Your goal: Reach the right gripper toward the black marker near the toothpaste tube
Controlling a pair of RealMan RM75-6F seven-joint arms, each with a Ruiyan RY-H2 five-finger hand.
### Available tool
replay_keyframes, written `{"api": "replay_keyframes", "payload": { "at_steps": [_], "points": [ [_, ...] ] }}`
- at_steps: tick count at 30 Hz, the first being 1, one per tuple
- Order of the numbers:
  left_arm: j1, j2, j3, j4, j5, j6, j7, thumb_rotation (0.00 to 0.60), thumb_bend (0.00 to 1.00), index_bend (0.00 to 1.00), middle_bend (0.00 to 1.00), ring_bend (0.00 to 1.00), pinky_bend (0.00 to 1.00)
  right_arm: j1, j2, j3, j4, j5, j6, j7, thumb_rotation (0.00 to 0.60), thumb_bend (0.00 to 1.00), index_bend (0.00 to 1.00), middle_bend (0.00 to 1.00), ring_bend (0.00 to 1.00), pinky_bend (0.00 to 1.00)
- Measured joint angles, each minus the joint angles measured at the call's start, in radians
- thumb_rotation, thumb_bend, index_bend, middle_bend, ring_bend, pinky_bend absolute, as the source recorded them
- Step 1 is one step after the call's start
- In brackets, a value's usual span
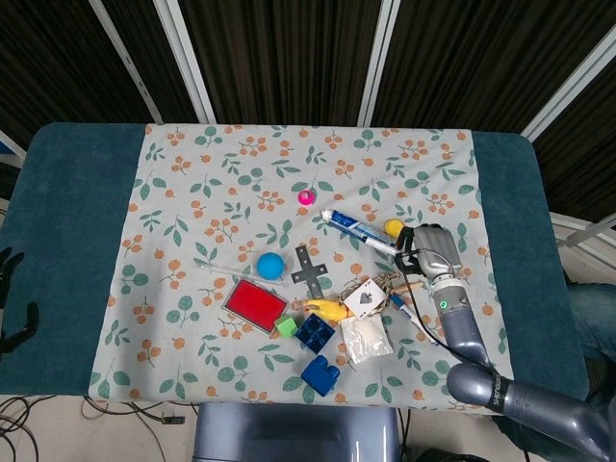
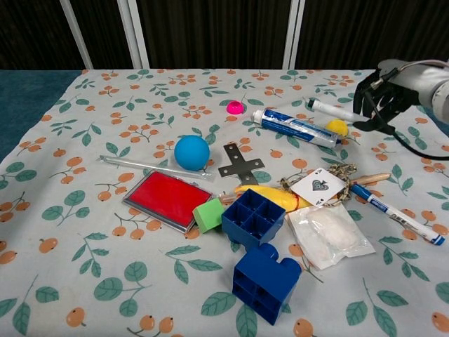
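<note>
The black marker [image 2: 331, 110], white-barrelled with a dark cap end, is held in my right hand [image 2: 382, 93] and hangs in the air, pointing left. In the chest view it is above the yellow ball [image 2: 337, 127] and the right end of the blue-and-white toothpaste tube [image 2: 293, 126]. The head view shows the same hand [image 1: 430, 252] just right of the tube [image 1: 356, 229], with the marker [image 1: 382, 246] sticking out to its left. Only dark, spread fingers of my left hand [image 1: 10, 294] show, over the table's left end, holding nothing.
A playing card [image 2: 320, 187], a blue pen [image 2: 396, 214] and a clear bag [image 2: 330, 236] lie below the right hand. Further left are a metal cross [image 2: 240, 165], blue bricks [image 2: 254, 217], a green cube [image 2: 208, 214], a red case [image 2: 168, 199] and a blue ball [image 2: 191, 152].
</note>
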State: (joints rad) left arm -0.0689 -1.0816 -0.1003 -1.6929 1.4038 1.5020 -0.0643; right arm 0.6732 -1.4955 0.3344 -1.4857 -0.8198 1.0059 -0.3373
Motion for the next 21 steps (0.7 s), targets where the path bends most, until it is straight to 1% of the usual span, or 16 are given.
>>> {"api": "replay_keyframes", "payload": {
  "at_steps": [5,9,12,17,21],
  "points": [
    [0.004,0.0,0.002,-0.003,0.002,0.005,-0.002,0.6,0.52,0.06,0.0,0.02,0.02,-0.032,0.102,0.059,-0.156,0.011,-0.024,0.133,0.6,0.47,0.63,0.62,0.36,0.25],
    [0.006,0.0,0.002,-0.005,0.004,0.009,-0.003,0.6,0.52,0.06,0.0,0.02,0.02,-0.067,0.217,0.117,-0.278,0.03,-0.096,0.285,0.6,0.47,0.63,0.62,0.36,0.25],
    [0.007,-0.001,0.002,-0.004,0.004,0.01,-0.004,0.6,0.52,0.06,0.0,0.02,0.02,-0.097,0.308,0.156,-0.346,0.033,-0.163,0.399,0.6,0.47,0.63,0.62,0.36,0.25],
    [0.008,-0.002,0.003,-0.004,0.006,0.012,-0.004,0.6,0.52,0.06,0.0,0.02,0.02,-0.145,0.394,0.222,-0.401,0.011,-0.274,0.598,0.6,0.47,0.64,0.62,0.36,0.25],
    [0.009,-0.002,0.002,-0.004,0.005,0.013,-0.005,0.6,0.52,0.06,0.0,0.02,0.02,-0.192,0.441,0.278,-0.415,-0.051,-0.37,0.782,0.6,0.47,0.64,0.62,0.36,0.25]
  ]
}}
